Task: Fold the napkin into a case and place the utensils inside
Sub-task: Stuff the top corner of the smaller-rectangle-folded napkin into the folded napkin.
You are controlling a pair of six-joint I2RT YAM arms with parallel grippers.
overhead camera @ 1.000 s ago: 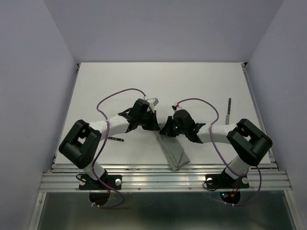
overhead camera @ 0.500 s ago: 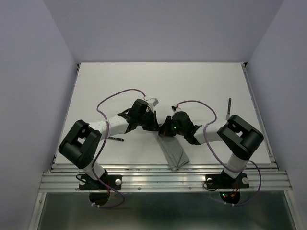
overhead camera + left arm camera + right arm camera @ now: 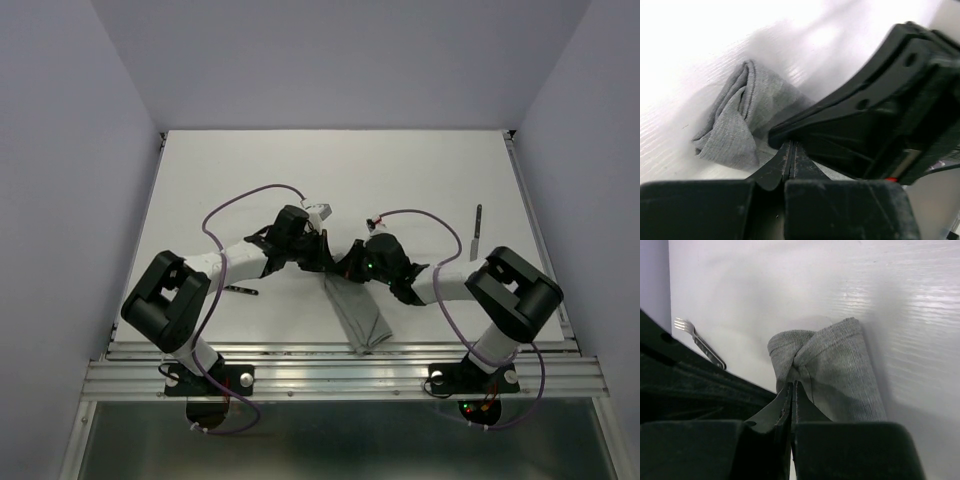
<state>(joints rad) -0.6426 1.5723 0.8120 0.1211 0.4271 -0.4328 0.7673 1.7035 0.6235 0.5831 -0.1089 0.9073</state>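
Left jaws: my left gripper (image 3: 790,146) is clenched, fingers pressed flat together. The tips sit at the edge of the grey cloth, but I cannot tell whether any of it is caught between them.
Right jaws: my right gripper (image 3: 792,386) is clenched on a small pinch of the napkin (image 3: 840,372). The creases of the cloth run together right at my fingertips.
Jaws to each other: from above, the two grippers meet tip to tip mid-table, the right one just at 4 o'clock of the left. In my left wrist view the right gripper's black body fills the 3 o'clock side.
Napkin: folded into a narrow grey strip lying on the table. Its far end is bunched under my tips, and the rest runs from there toward 5 o'clock, to the near edge.
Fork (image 3: 699,341): at 10 o'clock in my right wrist view, shiny tines and dark handle, flat on the table and apart from the cloth. From above it lies at 8 o'clock of my left gripper, partly under that arm.
Other utensil (image 3: 477,222): a slim piece at 2 o'clock of my right gripper, well apart, near the right edge. It is too small to name its kind.
Table (image 3: 400,170): white.
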